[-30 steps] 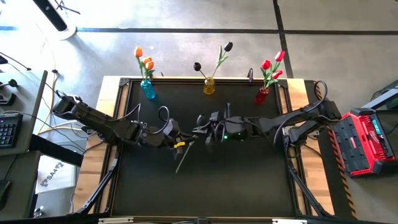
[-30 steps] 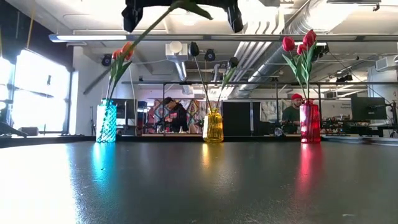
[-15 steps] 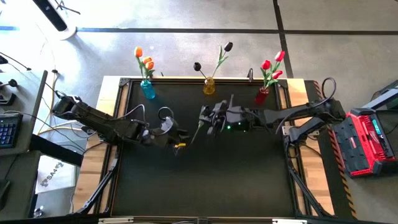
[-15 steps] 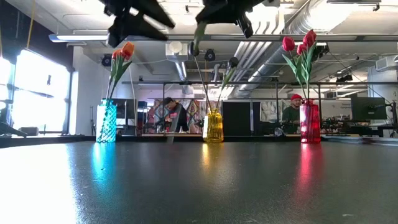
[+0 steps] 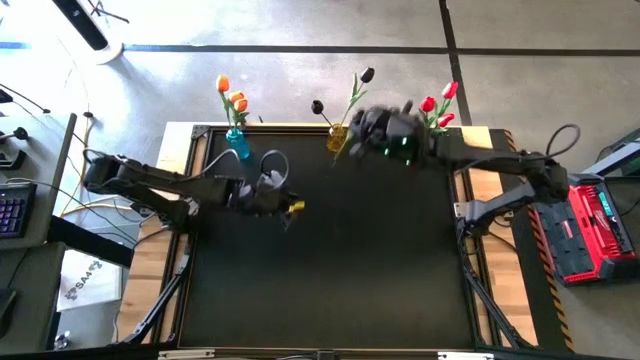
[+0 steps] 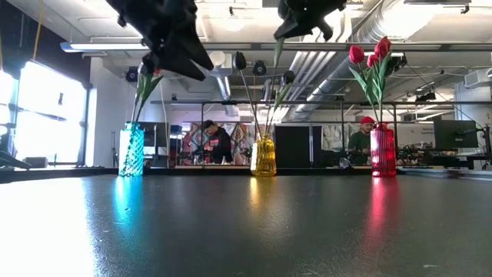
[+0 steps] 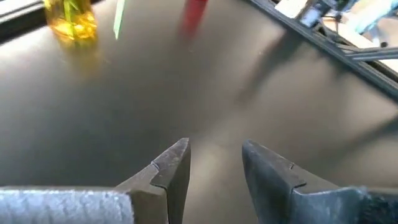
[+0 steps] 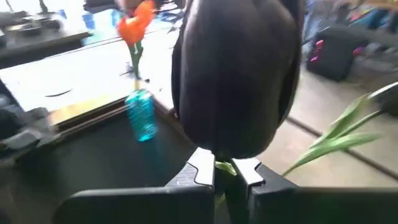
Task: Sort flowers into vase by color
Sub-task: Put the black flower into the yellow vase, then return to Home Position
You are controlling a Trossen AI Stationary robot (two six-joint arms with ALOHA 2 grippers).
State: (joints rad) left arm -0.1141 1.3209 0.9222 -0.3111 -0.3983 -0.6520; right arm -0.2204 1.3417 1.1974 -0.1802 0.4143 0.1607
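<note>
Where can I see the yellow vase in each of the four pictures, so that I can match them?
High view: yellow vase at the table's far edge, middle, just beside the right hand.
Low view: centre, on the far edge.
Left wrist view: in a corner, blurred.
Right wrist view: not in it; a black tulip head fills the picture.
Shared landmark: the blue vase, seen in the high, low and right wrist views.

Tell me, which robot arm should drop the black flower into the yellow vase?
The right one, probably. Its pincer is shut on the black tulip and hangs near the yellow vase. The left pincer is open, holds nothing, and sits farther off over the table.
</note>
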